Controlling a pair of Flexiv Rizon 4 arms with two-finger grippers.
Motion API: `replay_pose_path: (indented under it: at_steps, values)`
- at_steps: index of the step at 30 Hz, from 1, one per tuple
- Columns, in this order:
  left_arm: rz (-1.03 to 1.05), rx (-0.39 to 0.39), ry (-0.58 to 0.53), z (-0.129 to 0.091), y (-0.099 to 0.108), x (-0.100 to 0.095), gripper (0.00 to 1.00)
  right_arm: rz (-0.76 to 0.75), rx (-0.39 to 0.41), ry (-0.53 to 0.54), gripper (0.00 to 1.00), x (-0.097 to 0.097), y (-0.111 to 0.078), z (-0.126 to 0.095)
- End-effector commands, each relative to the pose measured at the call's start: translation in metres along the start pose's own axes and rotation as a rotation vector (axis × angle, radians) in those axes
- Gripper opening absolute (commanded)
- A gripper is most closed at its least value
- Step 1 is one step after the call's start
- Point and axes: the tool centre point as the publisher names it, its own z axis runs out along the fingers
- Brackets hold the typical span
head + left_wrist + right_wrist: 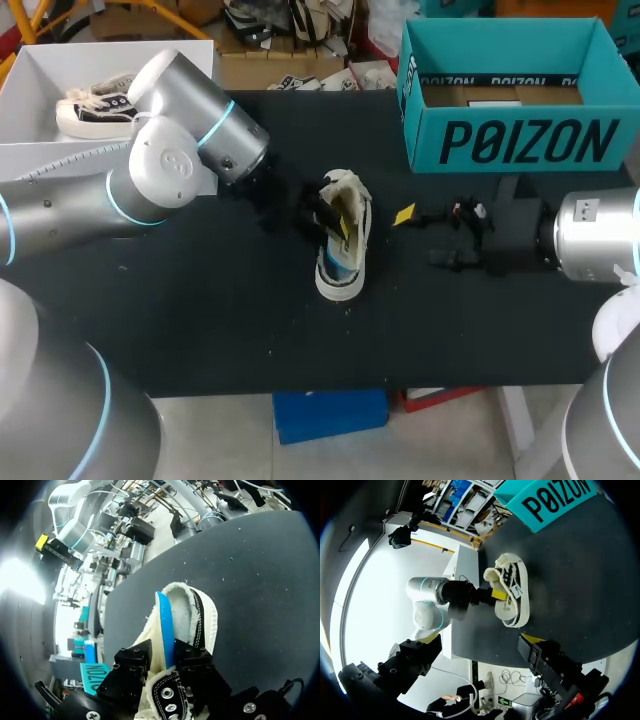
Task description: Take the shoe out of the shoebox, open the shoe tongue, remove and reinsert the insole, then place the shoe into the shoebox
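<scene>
Shoe out on the black table [200, 330], left gripper [333, 218] at its opening.
The shoe [345, 262] lies mid-table, well apart from the teal shoebox [510, 140], whose front wall carries large black lettering. Its long axis runs near to far, fleecy heel end towards the near edge and toe end towards the far one. The left gripper's fingers stand narrow, pinching the blue insole [165, 625], which stands on edge. The right gripper [418, 238] is beside the shoe, spread wide and holding nothing.
</scene>
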Motion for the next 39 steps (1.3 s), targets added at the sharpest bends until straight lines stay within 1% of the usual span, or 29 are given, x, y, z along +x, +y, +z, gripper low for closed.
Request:
replay_pose_path:
  at_steps: [1,7,13,14,15,16,17,22,32,36,39]
  values:
    - [0.015,0.007,0.000,-0.011,-0.012,-0.002,0.43,0.000,0.000,0.000,1.00,0.000,0.000,0.000]
    - [0.037,0.042,-0.008,-0.011,-0.027,-0.006,0.38,0.000,0.000,0.000,1.00,0.000,0.000,0.000]
    - [0.052,0.079,0.000,-0.004,-0.036,-0.008,0.28,0.000,0.000,0.000,1.00,0.000,0.000,0.000]
    - [0.054,0.084,0.000,-0.003,-0.038,-0.008,0.24,0.000,0.000,0.000,1.00,0.000,0.000,0.000]
    - [0.056,0.090,0.001,-0.003,-0.040,-0.008,0.17,0.000,0.000,0.000,1.00,0.000,0.000,0.000]
    - [0.062,0.099,0.004,-0.002,-0.041,-0.007,0.05,0.000,0.000,0.000,1.00,0.000,0.000,0.000]
    - [0.064,0.105,0.007,-0.001,-0.042,-0.007,0.00,0.000,0.000,0.000,1.00,0.000,0.000,0.000]
    - [0.065,0.110,0.016,0.000,-0.041,-0.004,0.00,0.000,0.000,0.000,1.00,0.000,0.000,0.000]
    - [0.041,0.065,0.043,0.000,-0.030,0.000,0.00,0.000,0.000,0.000,1.00,0.000,0.000,0.000]
    - [0.047,0.079,0.042,0.001,-0.036,-0.003,0.00,0.000,0.000,0.000,1.00,0.000,0.000,0.000]
    - [0.045,0.098,0.059,0.006,-0.042,0.002,0.00,0.000,0.000,0.000,1.00,0.000,0.000,0.000]
